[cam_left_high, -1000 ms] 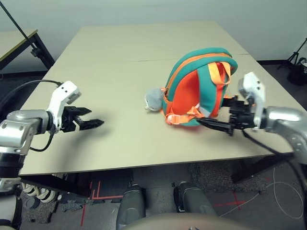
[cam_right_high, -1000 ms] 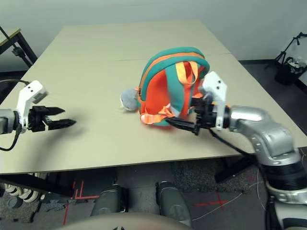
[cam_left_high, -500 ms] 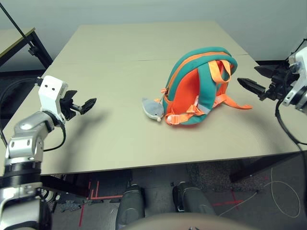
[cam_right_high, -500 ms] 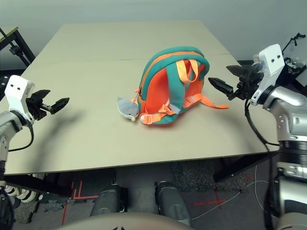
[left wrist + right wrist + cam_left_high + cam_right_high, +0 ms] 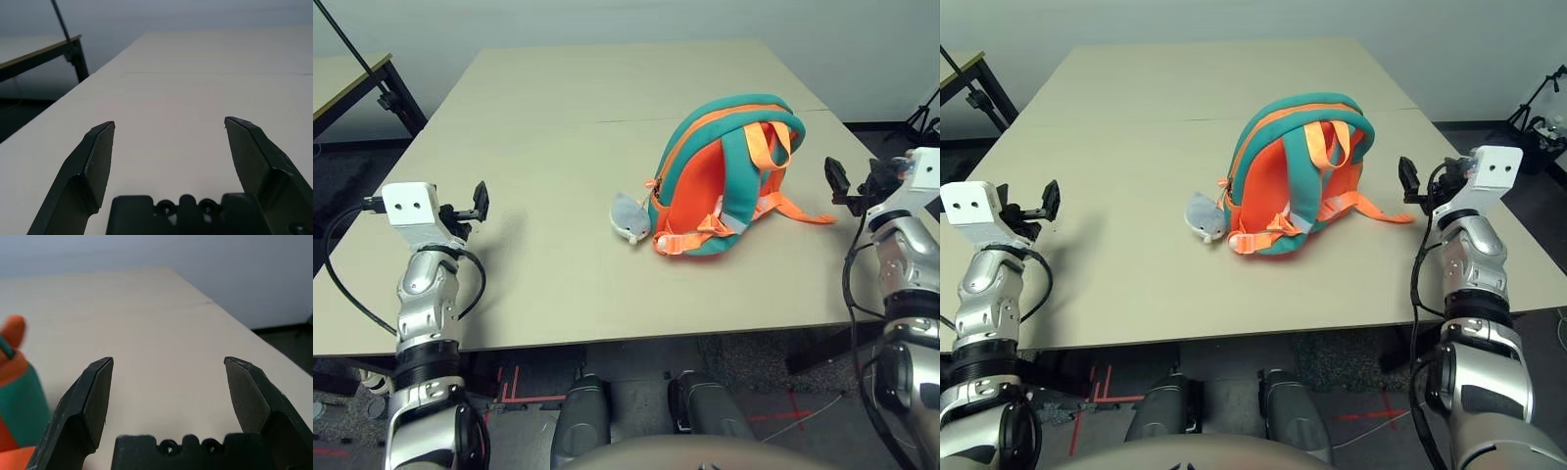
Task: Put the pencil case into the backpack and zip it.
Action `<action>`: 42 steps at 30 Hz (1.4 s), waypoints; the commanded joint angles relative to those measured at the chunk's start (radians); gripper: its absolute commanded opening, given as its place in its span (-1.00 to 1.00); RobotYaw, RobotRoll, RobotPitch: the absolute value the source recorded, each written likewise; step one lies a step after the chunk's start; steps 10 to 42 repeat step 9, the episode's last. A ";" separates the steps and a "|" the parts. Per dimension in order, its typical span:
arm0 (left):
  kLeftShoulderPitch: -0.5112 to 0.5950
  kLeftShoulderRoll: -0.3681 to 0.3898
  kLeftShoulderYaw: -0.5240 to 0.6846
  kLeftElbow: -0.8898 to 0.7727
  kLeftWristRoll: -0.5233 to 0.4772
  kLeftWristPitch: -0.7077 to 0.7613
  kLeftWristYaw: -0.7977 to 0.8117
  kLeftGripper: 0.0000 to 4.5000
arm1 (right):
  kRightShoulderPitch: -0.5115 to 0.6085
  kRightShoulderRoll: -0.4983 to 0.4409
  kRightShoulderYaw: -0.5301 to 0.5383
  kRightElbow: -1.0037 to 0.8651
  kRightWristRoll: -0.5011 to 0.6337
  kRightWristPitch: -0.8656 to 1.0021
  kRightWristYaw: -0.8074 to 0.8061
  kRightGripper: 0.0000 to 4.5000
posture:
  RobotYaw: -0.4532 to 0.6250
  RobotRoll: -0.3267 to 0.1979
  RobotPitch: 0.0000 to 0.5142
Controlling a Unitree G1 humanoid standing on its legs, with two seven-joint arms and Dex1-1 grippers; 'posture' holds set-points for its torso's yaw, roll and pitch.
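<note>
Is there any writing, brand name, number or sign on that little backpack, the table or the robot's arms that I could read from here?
None can be read.
backpack: teal and orange fabric, no lettering shows.
grey plush piece: only a small face, no text.
table: plain surface, no marks.
red tape lines on the floor: marks, not letters.

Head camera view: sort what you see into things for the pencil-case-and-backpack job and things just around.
For the job:
- backpack, standing on the table
- left gripper, open
- right gripper, open

Just around:
- table
- second table at far left
- black stand at far right
</note>
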 commanded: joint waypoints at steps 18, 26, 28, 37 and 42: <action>-0.096 0.014 0.023 0.194 -0.032 -0.024 0.002 1.00 | -0.033 0.023 0.009 0.114 -0.049 -0.078 -0.050 0.99 | -0.33 0.25 -0.82; -0.096 0.014 0.023 0.194 -0.032 -0.024 0.002 1.00 | -0.033 0.023 0.009 0.114 -0.049 -0.078 -0.050 0.99 | -0.33 0.25 -0.82; -0.096 0.014 0.023 0.194 -0.032 -0.024 0.002 1.00 | -0.033 0.023 0.009 0.114 -0.049 -0.078 -0.050 0.99 | -0.33 0.25 -0.82; -0.096 0.014 0.023 0.194 -0.032 -0.024 0.002 1.00 | -0.033 0.023 0.009 0.114 -0.049 -0.078 -0.050 0.99 | -0.33 0.25 -0.82; -0.096 0.014 0.023 0.194 -0.032 -0.024 0.002 1.00 | -0.033 0.023 0.009 0.114 -0.049 -0.078 -0.050 0.99 | -0.33 0.25 -0.82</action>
